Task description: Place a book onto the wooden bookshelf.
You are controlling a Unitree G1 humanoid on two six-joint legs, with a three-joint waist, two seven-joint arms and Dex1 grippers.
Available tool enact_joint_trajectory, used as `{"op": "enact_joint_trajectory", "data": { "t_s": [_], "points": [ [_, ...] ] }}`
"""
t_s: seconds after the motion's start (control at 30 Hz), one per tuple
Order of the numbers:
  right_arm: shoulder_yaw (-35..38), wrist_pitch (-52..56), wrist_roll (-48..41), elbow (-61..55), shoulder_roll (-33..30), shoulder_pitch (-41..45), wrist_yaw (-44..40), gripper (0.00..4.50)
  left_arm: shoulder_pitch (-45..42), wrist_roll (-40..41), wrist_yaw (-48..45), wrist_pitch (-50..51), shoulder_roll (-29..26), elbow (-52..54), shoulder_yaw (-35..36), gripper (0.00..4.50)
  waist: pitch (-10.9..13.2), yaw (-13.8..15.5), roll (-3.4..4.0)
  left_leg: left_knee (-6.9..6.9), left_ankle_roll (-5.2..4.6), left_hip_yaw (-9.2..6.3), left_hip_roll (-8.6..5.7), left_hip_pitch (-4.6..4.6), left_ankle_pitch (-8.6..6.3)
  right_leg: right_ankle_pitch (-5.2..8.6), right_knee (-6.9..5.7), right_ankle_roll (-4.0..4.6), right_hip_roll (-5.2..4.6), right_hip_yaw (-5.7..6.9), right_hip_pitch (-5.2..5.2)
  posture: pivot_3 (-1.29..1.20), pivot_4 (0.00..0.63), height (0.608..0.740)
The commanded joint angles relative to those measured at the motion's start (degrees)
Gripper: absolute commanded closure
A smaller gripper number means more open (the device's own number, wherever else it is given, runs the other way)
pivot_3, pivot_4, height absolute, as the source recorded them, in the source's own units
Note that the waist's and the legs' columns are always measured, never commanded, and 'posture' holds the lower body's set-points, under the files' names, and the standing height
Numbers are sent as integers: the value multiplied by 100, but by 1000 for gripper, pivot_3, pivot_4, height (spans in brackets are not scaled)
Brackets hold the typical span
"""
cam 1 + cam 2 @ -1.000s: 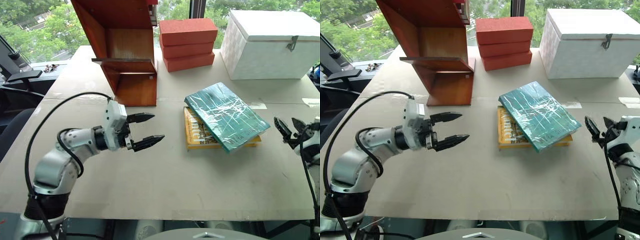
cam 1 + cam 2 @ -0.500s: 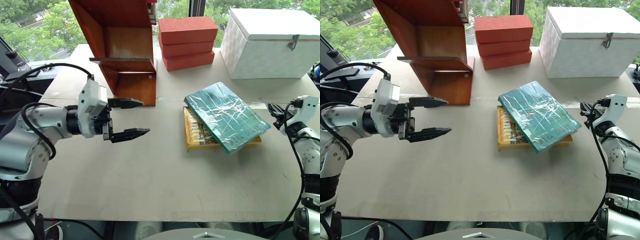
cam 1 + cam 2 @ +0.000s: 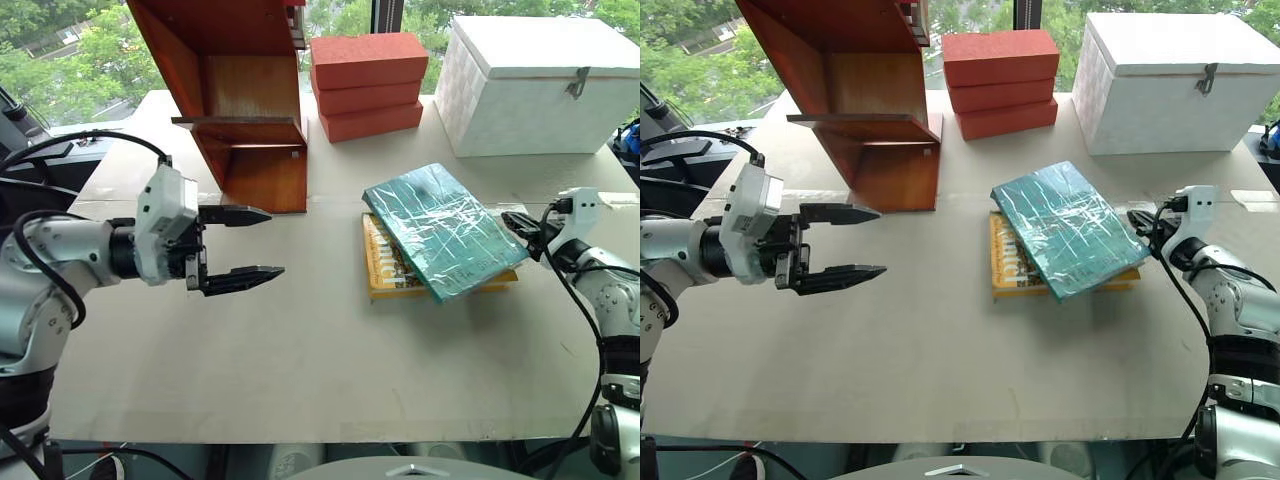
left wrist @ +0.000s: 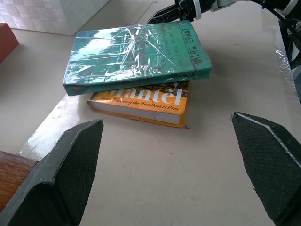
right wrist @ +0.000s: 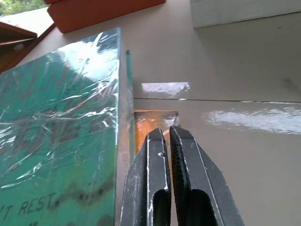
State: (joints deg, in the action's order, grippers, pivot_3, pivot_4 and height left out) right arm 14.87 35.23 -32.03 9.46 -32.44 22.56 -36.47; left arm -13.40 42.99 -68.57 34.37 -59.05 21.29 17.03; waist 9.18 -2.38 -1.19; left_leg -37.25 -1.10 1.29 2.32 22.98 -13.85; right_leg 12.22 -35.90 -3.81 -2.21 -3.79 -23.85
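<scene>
Beige tabletop (image 3: 330,370) fills the scene, with windows and green trees beyond its far edge. All places below are given from the book (image 3: 443,228), a teal volume in crinkled plastic wrap.

It lies flat and skewed on top of a yellow book (image 3: 385,272), which peeks out on its near and left sides. Well to its left, nearer the robot, the left gripper (image 3: 240,247) hangs above the table with its two black fingers spread wide, pointing toward the book and holding nothing. Just beside the book's right edge, the right gripper (image 3: 516,223) has its fingers pressed together with nothing between them; in the right wrist view the tips sit close to the book's edge, above a showing corner of the yellow book, and whether they touch it is unclear.

Farther back and to the left stands the bookshelf (image 3: 240,110), reddish-brown, with slanted sides and one board. Straight behind the book is a stack of red bricks (image 3: 367,85), touching the bookshelf's side or nearly so. Behind and to the right sits a white box (image 3: 535,85) with a metal latch.
</scene>
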Motion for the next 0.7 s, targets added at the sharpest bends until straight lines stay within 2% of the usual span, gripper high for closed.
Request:
{"op": "enact_joint_trajectory", "data": {
  "t_s": [0.03, 0.2, 0.7],
  "points": [
    [-165, 175, -194, -589, -19, -80, -347, 4470, -39, 99, 3, -20, -34, 156, 136, 0, 0, 0, -1, 0, 0, 0, 1, 0, 0, 0, 0, -1, 1, 0, 0, 0, 150, 740],
    [-410, 332, -199, -860, 185, -137, -373, 4470, -29, 68, 21, -45, 6, 153, 98, 0, 1, 2, -2, -1, 0, 0, 1, 0, 0, 0, 0, 0, 1, 0, 0, 0, 150, 740],
    [-767, 38, 122, -679, 364, 52, -519, 4470, 205, 66, 16, -47, 49, 143, 152, 0, 3, 2, -2, -1, 0, 0, 2, -1, 0, -1, -2, 0, 2, 0, -1, 0, 150, 740]
  ]
}}
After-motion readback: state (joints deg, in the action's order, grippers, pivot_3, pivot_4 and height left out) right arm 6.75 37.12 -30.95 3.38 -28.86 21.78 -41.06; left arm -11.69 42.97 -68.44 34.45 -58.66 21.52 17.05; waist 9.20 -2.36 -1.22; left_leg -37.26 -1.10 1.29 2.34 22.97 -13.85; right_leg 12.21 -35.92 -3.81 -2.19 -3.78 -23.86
